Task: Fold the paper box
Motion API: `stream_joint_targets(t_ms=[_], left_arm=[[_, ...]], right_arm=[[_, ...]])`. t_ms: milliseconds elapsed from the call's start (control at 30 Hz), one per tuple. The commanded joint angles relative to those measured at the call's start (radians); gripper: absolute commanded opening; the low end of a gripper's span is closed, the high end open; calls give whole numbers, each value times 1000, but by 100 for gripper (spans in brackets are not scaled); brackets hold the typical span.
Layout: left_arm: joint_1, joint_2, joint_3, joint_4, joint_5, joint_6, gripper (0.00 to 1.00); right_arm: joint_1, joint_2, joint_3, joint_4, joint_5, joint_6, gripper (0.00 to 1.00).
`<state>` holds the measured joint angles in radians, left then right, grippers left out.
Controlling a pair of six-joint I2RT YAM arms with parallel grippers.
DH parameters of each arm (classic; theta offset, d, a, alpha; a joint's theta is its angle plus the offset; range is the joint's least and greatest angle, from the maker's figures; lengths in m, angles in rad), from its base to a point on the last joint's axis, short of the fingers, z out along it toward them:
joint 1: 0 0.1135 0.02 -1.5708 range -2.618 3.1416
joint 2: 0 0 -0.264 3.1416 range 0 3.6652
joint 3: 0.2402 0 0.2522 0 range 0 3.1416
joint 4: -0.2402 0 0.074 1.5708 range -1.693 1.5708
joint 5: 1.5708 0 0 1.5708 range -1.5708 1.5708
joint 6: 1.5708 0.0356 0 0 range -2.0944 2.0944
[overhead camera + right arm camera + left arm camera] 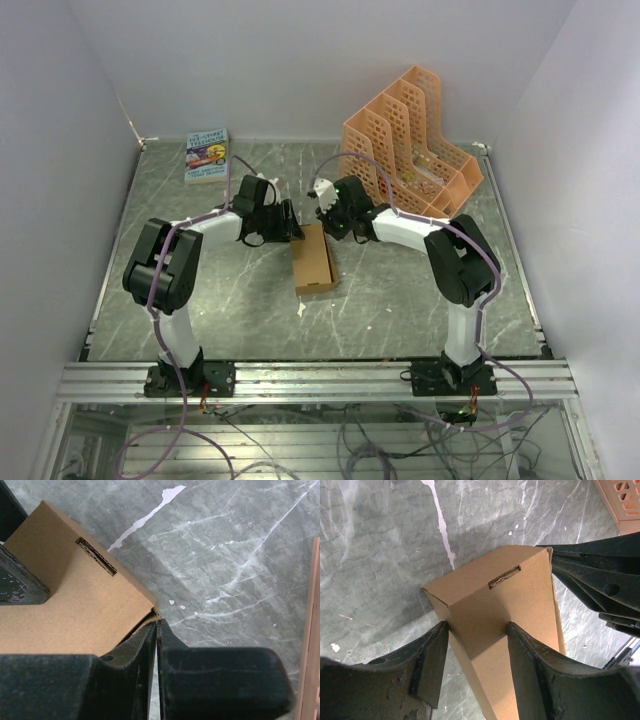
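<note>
Grey marbled tabletop (420, 300), closed in by white walls, carries the work.

Left gripper (477, 630): its fingers (432, 665) stand apart on opposite faces of the paper box (520, 605). The carton fills the gap between them, so this is a grip on the box at its far end.

Right gripper (157, 622): both fingers are pressed flat together with nothing visible between them. The tips touch the box's corner edge, on the side away from the left gripper.

The box is plain tan cardboard, already formed into a carton shape, with a tab slot (504, 577) cut in the face towards both wrist cameras. It sits about mid-table between the two arms, its long axis running near to far in the overhead view. Whether it lies flat or is slightly raised cannot be told.

An orange perforated file rack (415, 140) stands at the far right corner, well apart from the box. A small printed book (207, 155) lies flat at the far left edge.
</note>
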<state>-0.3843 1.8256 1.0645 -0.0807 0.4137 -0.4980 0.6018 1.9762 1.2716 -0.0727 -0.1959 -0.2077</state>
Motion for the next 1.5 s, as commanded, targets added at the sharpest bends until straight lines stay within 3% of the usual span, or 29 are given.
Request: stream_joint_targets(t_ms=[0,167,300,400,567,733,967,1467], left_arm=[[-18,36,-17,107,67,-26,60],[7,-14,-41,88,10,-51,63],[66,-114,-83,70,-32,-60,68],[87,-181,-98,48,-48,-52,71],[88,-298,-158,32,-2,-51,72],[-3,-445,-309,45,-30,-109,74],[-137,-617,-465,43,-219,-204,77],[-214,-456,-437,173,-219,-240,74]], right_arm=[[46,-6,13,51,-138,-4,7],[12,-6,51,-27,24,-13,7],[-48,-134,-39,-56,76,-43,7],[-59,-258,-160,-44,40,-56,7],[-49,-389,-304,-83,-162,-18,7],[-46,-430,-382,-131,-228,90,8],[-42,-388,-424,-99,-205,174,8],[32,-359,-443,-70,-225,220,7]])
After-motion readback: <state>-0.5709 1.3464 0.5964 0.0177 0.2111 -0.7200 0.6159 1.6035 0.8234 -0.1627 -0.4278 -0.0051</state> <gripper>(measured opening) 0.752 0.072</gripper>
